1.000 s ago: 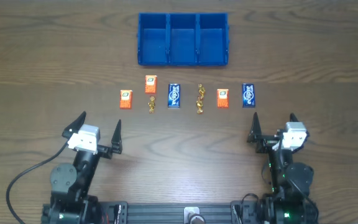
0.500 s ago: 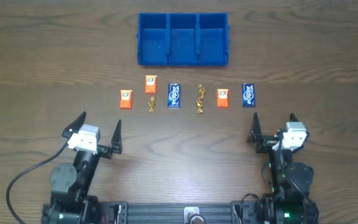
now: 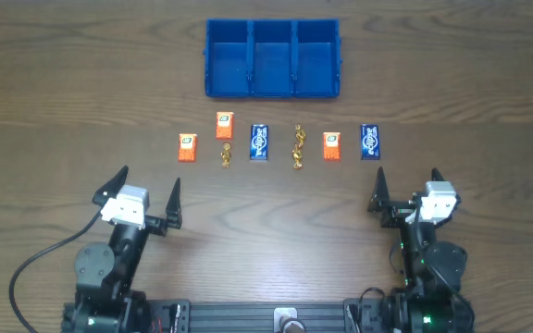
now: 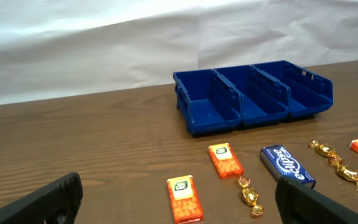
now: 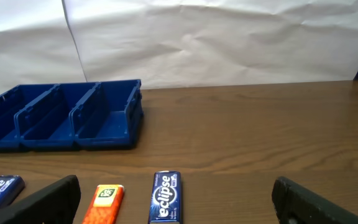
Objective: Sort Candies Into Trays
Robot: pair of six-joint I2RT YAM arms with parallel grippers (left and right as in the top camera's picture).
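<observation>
We have the left gripper (image 3: 149,178) and the right gripper (image 3: 407,174) raised well above the tabletop at the near side. Each has its fingers (image 4: 48,198) spread wide apart and holds nothing. Nothing is sorted yet: all eight pieces lie in a loose row between the grippers and the blue tray (image 3: 272,90), which sits well apart from them at the far side. We count one tray with three compartments, all bare. There are three orange boxes (image 3: 187,147), two left of the middle and one toward the right. There are two blue packs (image 3: 260,141), one near the middle and one at the right end. There are three gold sweets (image 3: 227,154) as best we can tell, one just beside the second orange box and two end to end at the middle. We judge the orange boxes light, stiff and smooth, best pinched across their narrow sides. The blue packs look flat, light and a little slick, so we would take them across the short width near the middle. The gold sweets are small, and their crinkly wrappers may slip, so we would close on the body, not the twisted ends. Everything lies flat, so the fingers must come down almost touching the tabletop.
</observation>
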